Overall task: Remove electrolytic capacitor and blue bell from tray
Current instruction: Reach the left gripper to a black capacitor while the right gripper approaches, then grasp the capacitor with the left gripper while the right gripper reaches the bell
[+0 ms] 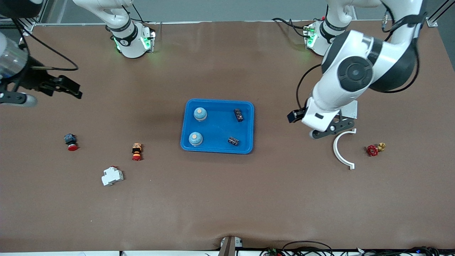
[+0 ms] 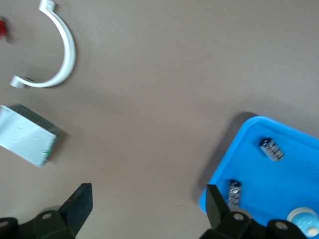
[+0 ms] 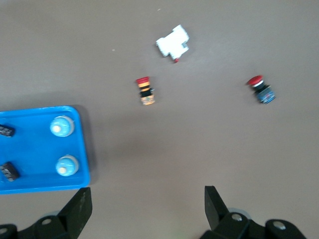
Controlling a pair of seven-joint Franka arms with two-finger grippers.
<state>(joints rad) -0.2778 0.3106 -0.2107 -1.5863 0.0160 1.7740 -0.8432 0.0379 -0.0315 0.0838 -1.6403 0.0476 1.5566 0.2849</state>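
Both pincers hang empty with their jaws apart. Left pincer (image 1: pixel 332 129) is over bare desk (image 1: pixel 227 199) between the blue tray (image 1: pixel 217 148) and a white curved clip (image 1: pixel 342 153), with a small grey-and-white box (image 2: pixel 27 135) just under that arm's wrist. Right pincer (image 1: pixel 67 87) is over the right arm's end of the desk, well apart from the tray. Inside the tray, in the middle of the desk, two bells (image 1: pixel 200 113) sit toward the right arm's side, one nearer the front camera than the other, and two capacitors (image 1: pixel 238 115) lie toward the left arm's side, likewise one nearer than the other. Loose on the desk toward the right arm's end lie an orange-and-red push button (image 1: pixel 137 152), a dark button with a red cap (image 1: pixel 70 141) and a white breaker block (image 1: pixel 112 176), the block nearest the front camera. A red-handled brass valve (image 1: pixel 375 149) lies toward the left arm's end, beside the clip.
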